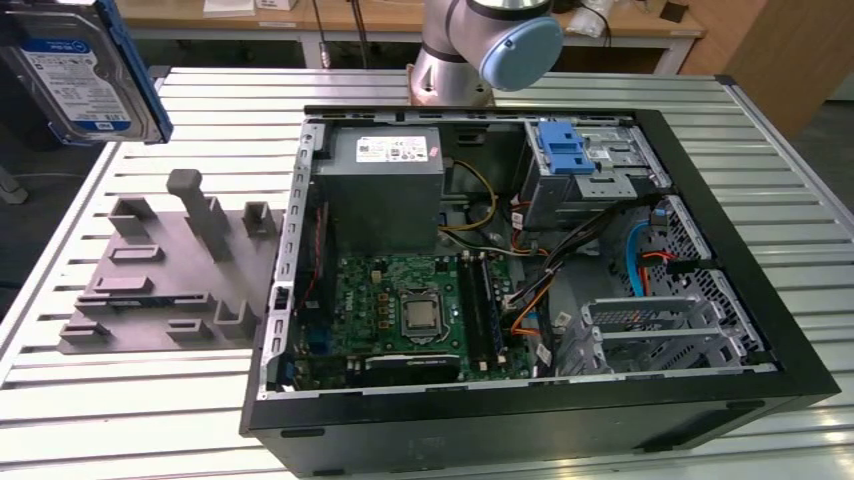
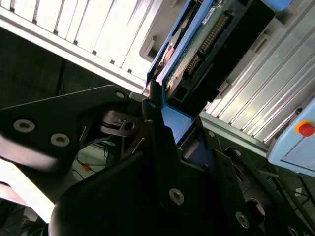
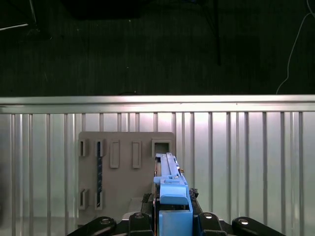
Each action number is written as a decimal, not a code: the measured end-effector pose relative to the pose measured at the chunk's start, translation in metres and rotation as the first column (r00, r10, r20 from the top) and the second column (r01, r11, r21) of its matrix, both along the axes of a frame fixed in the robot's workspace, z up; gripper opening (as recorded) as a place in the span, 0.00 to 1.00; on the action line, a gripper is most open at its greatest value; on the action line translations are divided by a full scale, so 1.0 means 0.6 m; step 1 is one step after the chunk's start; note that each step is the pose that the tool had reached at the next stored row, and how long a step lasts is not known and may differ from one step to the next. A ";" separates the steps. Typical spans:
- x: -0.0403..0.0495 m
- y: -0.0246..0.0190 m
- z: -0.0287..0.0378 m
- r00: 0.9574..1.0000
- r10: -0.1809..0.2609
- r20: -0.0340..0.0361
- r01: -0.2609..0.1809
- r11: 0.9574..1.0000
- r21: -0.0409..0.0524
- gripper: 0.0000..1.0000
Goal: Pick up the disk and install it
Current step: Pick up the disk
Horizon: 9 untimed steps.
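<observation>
The disk (image 1: pixel 87 75), a silver drive with a white-and-blue label in a blue carrier bracket, hangs high in the air at the exterior view's upper left. It is above and beyond the grey fixture (image 1: pixel 160 270). In the first wrist view the disk (image 3: pixel 170 191) is seen edge-on, with my gripper (image 3: pixel 173 219) shut on it from both sides. In the second wrist view a dark finger (image 2: pixel 156 123) presses on the blue bracket of the disk (image 2: pixel 206 39), whose circuit-board side shows. Below it lies the grey fixture (image 3: pixel 125 167).
An open black computer case (image 1: pixel 534 410) lies on the slatted aluminium table (image 1: pixel 134 420). Inside are a grey power supply (image 1: pixel 387 185), a drive bay with a blue latch (image 1: pixel 571 150) and a metal cage (image 1: pixel 667 330). The arm's base (image 1: pixel 481 50) stands behind the case.
</observation>
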<state>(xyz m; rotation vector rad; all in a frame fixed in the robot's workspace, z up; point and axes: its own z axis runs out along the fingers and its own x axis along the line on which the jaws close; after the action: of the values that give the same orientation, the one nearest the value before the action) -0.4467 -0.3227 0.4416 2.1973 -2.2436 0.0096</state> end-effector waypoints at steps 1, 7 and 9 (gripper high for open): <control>0.000 0.0000 0.001 1.000 0.000 0.000 0.000 1.000 0.000 0.36; 0.000 0.0002 0.010 1.000 0.000 0.000 0.000 1.000 0.000 0.36; 0.000 0.0003 0.014 1.000 0.000 0.000 0.000 1.000 0.000 0.36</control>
<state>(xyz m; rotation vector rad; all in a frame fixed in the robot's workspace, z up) -0.4467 -0.3225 0.4499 2.1972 -2.2435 0.0095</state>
